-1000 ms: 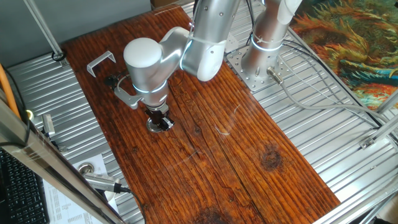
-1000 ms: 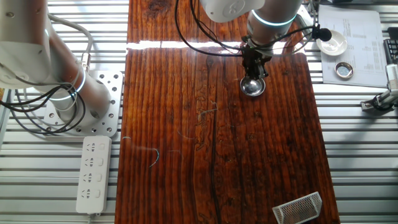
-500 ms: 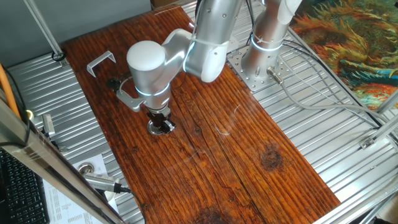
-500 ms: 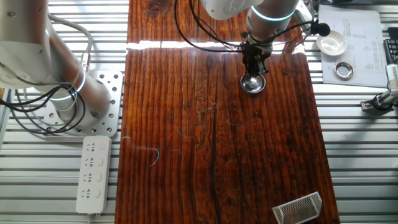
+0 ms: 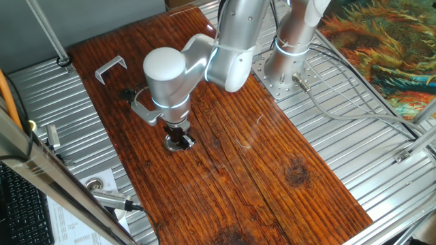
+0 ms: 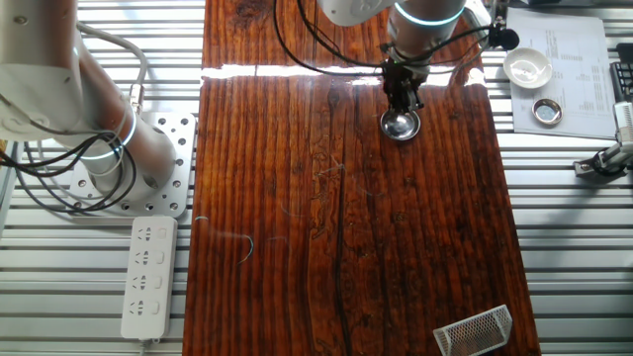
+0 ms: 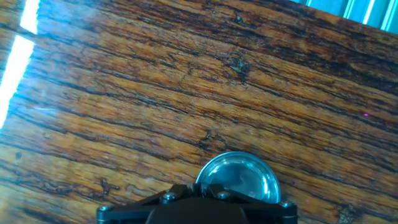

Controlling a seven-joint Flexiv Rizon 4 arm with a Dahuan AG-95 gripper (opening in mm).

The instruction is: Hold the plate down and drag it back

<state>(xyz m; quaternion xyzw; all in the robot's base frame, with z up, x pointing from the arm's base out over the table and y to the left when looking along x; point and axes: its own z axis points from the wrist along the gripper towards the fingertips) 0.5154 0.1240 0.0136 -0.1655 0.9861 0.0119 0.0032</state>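
Plate (image 6: 401,126) under gripper (image 6: 403,103) tip

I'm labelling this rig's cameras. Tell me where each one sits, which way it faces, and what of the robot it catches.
One fixed view: high off one long side of the table, looking down obliquely; shows the arm's base, elbow and gripper.
Other fixed view: nearly overhead; shows the wrist, gripper and base.
Hand view: on the hand, facing down along the fingers at the wood; only the gripper's dark tip shows.
All three share the plate under the gripper.
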